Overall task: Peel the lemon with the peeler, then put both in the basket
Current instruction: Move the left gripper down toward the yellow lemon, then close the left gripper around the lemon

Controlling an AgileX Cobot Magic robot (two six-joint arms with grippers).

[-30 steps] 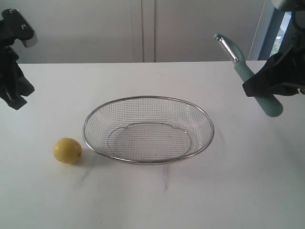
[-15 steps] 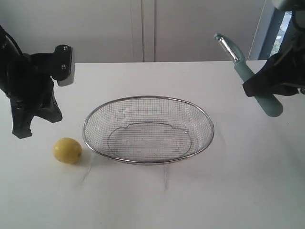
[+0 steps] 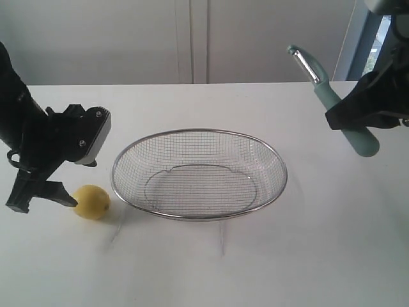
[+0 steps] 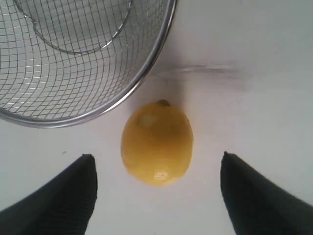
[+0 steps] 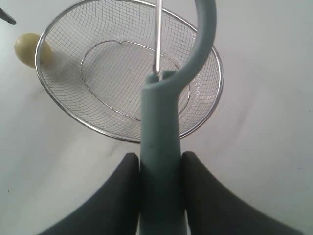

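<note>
The yellow lemon lies on the white table just left of the wire-mesh basket. My left gripper hangs low beside the lemon, open. In the left wrist view the lemon sits ahead of the gripper, whose two dark fingers stand wide on either side without touching it. High at the right, my right gripper is shut on the teal handle of the peeler, blade end pointing up and left. From the right wrist, the peeler is clamped between the fingers of the gripper above the basket.
The basket's rim runs close beside the lemon in the left wrist view. The white table stretches in front of the basket. A pale wall stands behind, with a window edge at the far right.
My left arm has come down from the upper left to the lemon and its gripper has opened wide. The right arm and peeler have not moved.
</note>
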